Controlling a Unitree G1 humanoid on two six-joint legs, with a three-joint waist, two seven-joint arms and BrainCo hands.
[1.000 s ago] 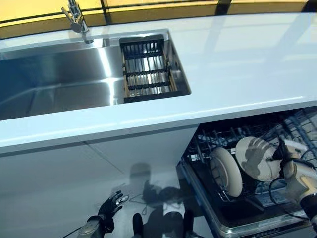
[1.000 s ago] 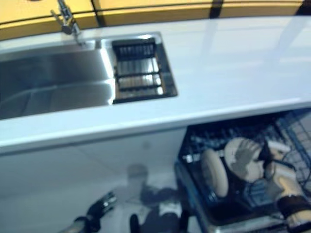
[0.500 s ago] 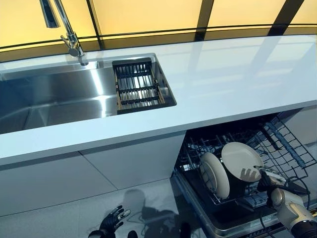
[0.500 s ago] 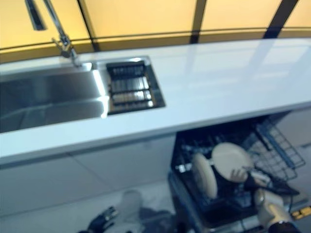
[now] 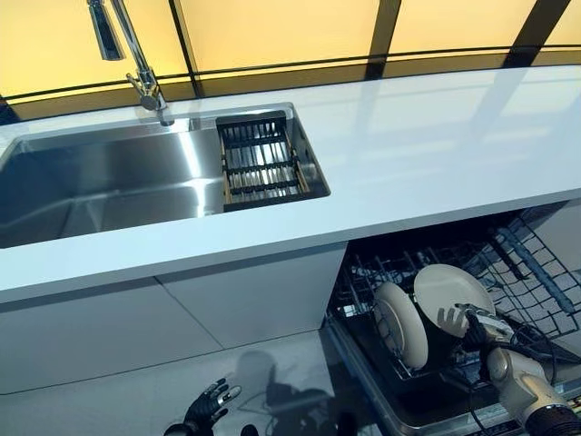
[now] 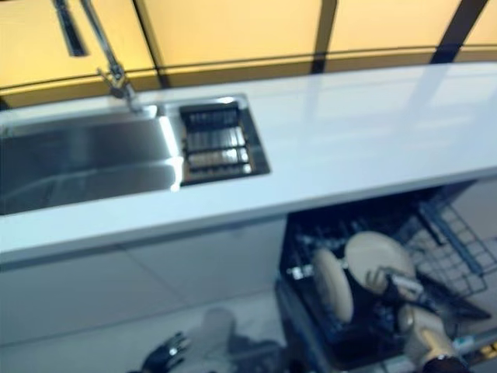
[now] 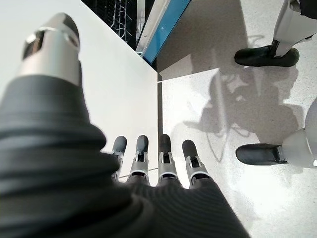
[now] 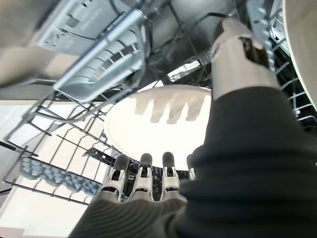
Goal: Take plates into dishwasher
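Two white plates stand on edge in the dishwasher's lower rack [image 5: 531, 272]: a front plate [image 5: 401, 323] and a rear plate [image 5: 451, 287]. My right hand [image 5: 474, 323] is just in front of the rear plate's lower right edge. In the right wrist view its fingers [image 8: 143, 173] are straight and hold nothing. The rear plate [image 8: 158, 124] lies just past them with their shadow on it. My left hand [image 5: 209, 409] hangs low near the floor in front of the white cabinet, with its fingers [image 7: 163, 153] straight and empty.
The dishwasher is open under the white countertop [image 5: 436, 136], with wire racks around the plates. A steel sink [image 5: 91, 182] with a faucet [image 5: 136, 64] and a dark drain basket [image 5: 263, 159] is at the left. A white cabinet front [image 5: 182, 309] stands below the sink.
The camera has shifted, so the whole scene shows from further back. My right hand has moved down from beside the rear plate's right edge to its lower right edge. The plates stay in the rack.
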